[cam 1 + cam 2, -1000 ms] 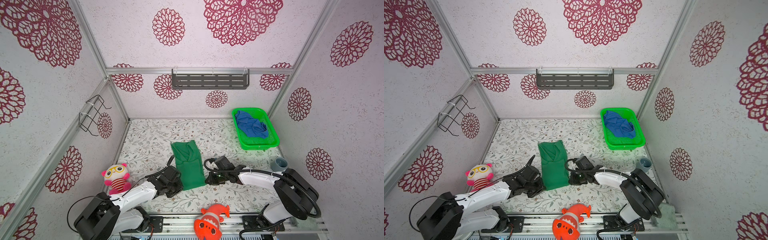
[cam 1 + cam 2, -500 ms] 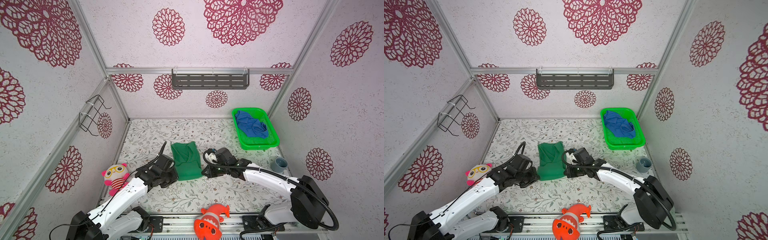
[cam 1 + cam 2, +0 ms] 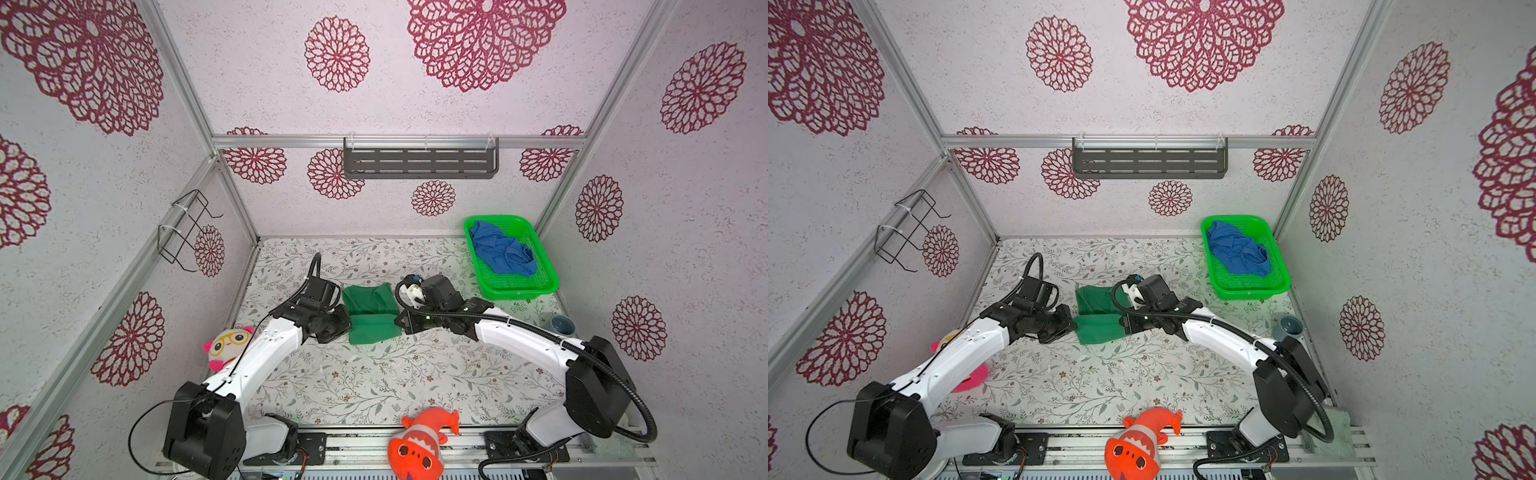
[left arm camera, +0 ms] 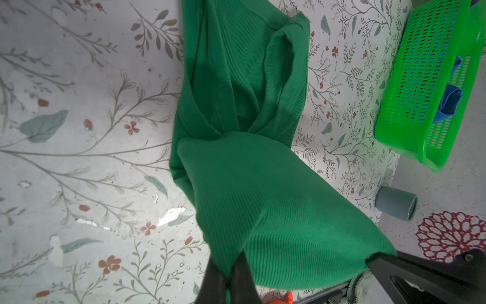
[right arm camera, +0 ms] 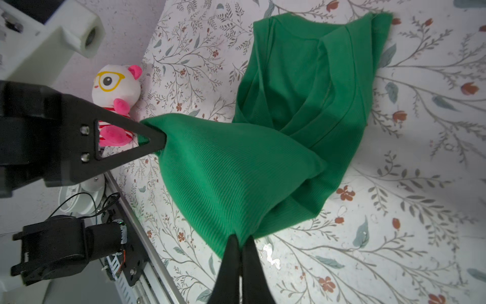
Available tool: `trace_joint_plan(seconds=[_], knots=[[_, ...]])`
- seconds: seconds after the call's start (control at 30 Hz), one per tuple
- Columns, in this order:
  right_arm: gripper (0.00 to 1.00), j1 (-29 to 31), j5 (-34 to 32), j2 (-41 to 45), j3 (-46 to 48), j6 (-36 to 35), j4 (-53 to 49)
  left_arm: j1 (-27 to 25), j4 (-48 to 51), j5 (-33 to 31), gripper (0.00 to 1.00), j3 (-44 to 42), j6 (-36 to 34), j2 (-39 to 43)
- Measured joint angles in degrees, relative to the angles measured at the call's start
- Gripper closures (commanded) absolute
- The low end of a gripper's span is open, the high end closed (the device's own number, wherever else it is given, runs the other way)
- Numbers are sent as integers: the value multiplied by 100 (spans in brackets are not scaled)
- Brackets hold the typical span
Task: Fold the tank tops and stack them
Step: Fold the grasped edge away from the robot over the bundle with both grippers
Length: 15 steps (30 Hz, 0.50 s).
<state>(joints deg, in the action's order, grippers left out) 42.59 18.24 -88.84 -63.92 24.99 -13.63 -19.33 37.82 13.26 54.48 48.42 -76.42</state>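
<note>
The dark green tank top (image 3: 371,316) is seen at the centre of both top views, on the flowered bench (image 3: 374,386), stretched between the two arms. Its neck and strap end is laid flat on the bench toward the upper part of the frame, while its hem end is held raised and doubled back over the lower body of the garment. The left claw (image 3: 348,327) is closed narrow on the hem corner at the left edge of the cloth. In the left wrist view the ribbed fabric is pinched between the two dark fingers (image 4: 243,279) at the bottom of the frame. The right claw (image 3: 401,326) is clamped on the opposite hem corner, and it is shown at the bottom centre of the right wrist view with cloth gripped between its tips. The fabric is drawn into a tented span between the two claws; whether its underside touches the layer beneath cannot be told for sure. The royal blue tank top (image 3: 500,253) is seen crumpled inside the bright green basket (image 3: 519,292) at the upper right of the bench, well apart from the green one. A grey cup (image 3: 562,325) is seen at the right edge, a pink and white plush (image 3: 226,345) at the left edge, and an orange plush fish (image 3: 415,446) at the bottom centre
</note>
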Motion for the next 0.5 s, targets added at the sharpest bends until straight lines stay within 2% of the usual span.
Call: trace_joint_plan(seconds=[0.3, 0.5], knots=[[100, -474, 186, -874, -638, -203, 96, 505, -269, 330, 100, 490, -503, -723], [100, -632, 284, -1499, -1128, -400, 229, 715, -466, 498, 100, 931, -778, -1565]])
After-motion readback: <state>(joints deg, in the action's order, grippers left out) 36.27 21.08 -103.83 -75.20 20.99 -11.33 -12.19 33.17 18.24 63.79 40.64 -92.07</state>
